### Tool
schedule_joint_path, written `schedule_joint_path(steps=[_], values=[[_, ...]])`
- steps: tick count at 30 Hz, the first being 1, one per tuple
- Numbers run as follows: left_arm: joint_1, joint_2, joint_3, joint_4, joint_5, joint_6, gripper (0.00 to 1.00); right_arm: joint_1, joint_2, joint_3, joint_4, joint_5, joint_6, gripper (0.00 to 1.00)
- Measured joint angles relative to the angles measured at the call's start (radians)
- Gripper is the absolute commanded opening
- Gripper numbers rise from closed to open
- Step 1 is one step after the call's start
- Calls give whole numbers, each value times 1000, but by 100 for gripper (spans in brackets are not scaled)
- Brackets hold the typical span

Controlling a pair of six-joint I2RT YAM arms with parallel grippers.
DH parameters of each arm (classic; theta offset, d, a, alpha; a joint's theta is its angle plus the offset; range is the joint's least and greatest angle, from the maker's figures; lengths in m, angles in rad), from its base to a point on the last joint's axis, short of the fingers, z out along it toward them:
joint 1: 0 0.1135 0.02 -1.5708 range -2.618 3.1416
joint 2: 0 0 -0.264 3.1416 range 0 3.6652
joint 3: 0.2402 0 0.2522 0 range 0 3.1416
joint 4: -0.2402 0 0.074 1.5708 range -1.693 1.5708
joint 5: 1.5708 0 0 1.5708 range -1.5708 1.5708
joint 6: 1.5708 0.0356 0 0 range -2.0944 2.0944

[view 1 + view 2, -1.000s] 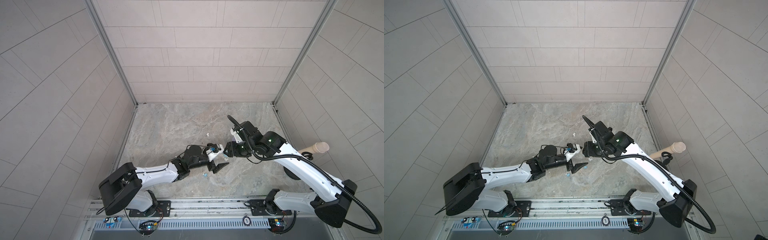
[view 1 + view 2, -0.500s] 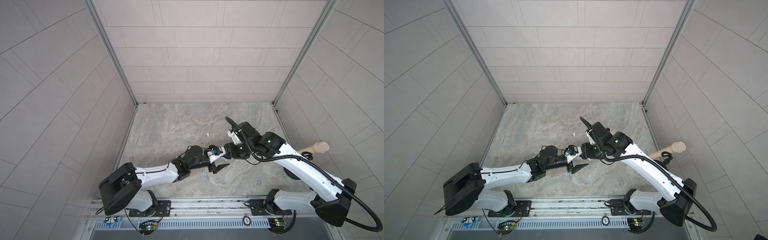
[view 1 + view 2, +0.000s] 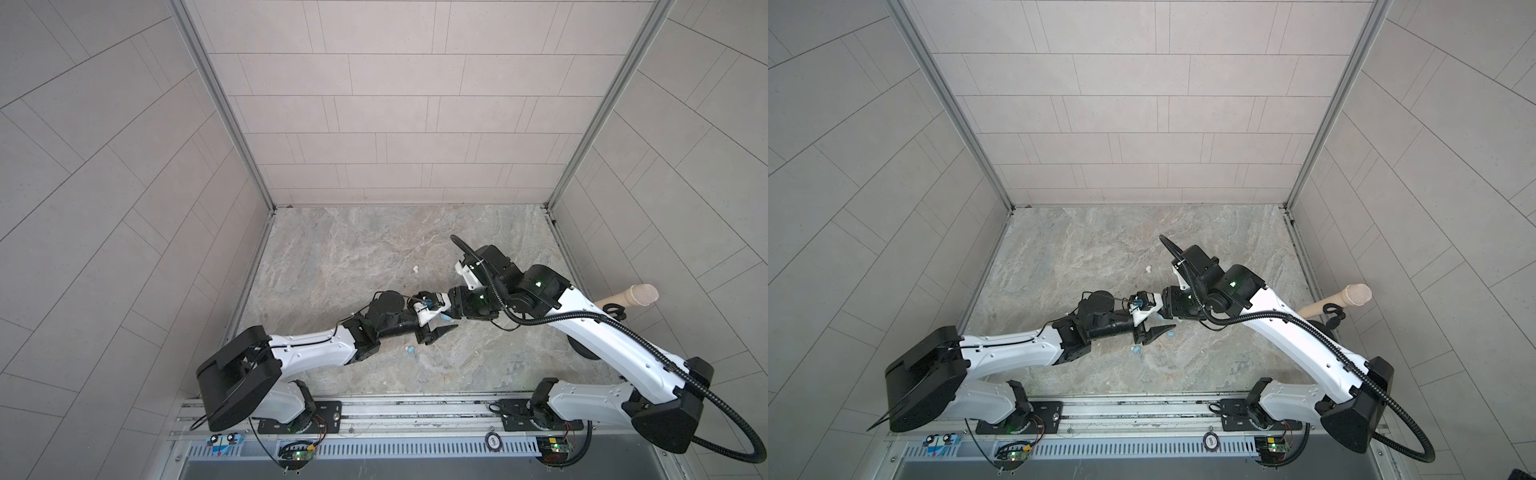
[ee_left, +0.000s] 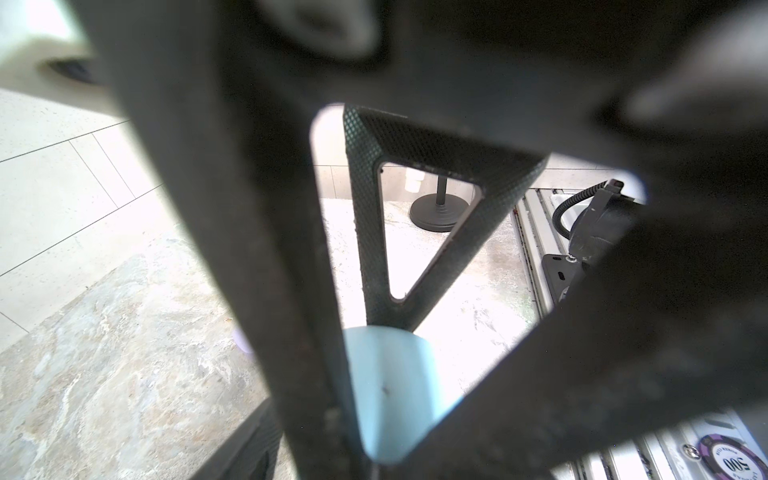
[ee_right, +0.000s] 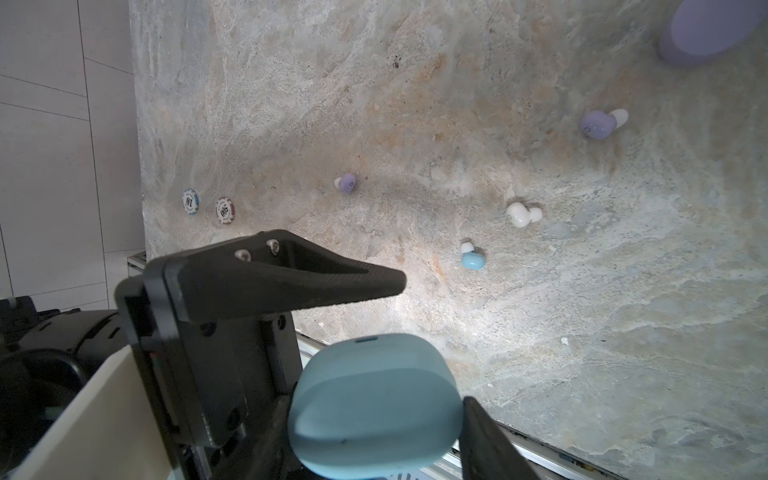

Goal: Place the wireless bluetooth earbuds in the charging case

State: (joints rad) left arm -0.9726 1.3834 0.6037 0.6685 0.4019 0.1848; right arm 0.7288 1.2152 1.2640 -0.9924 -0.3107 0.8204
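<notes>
My right gripper point(image 5: 376, 401) is shut on a closed light blue charging case point(image 5: 374, 399), held above the table. In both top views my left gripper point(image 3: 438, 322) meets it at mid table, jaws either side of the case point(image 4: 390, 390). One left finger point(image 5: 291, 278) stands clearly apart from the case; the other is hidden. On the table lie the earbuds: a light blue one point(image 5: 473, 258), a white one point(image 5: 521, 214) and two lilac ones point(image 5: 347, 183) point(image 5: 598, 124). A top view shows the light blue earbud point(image 3: 410, 350) under the left arm and a white earbud point(image 3: 414, 269) farther back.
A lilac case point(image 5: 706, 29) lies at the edge of the right wrist view. Two poker chips point(image 5: 190, 201) point(image 5: 225, 210) sit near the table's corner. A stand with a black round base point(image 4: 436, 208) is at the right wall. Tiled walls enclose three sides.
My right gripper has carried the case leftward in between the left gripper's fingers. The left jaws have narrowed around it.
</notes>
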Motion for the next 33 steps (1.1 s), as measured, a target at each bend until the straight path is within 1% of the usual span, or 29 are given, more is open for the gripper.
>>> schedule_joint_path(steps=[11, 20, 27, 33], values=[[4, -2, 0, 22, 6, -19, 72, 21, -11, 0, 1, 2, 23, 47], [3, -3, 0, 55, 23, -23, 67, 38, -11, -7, 25, -1, 28, 47], [1, -3, 21, 20, 43, -11, 70, 39, -11, -6, 18, 20, 27, 46], [-2, -3, 25, 2, 55, -9, 70, 39, -22, -6, 17, 50, 27, 46]])
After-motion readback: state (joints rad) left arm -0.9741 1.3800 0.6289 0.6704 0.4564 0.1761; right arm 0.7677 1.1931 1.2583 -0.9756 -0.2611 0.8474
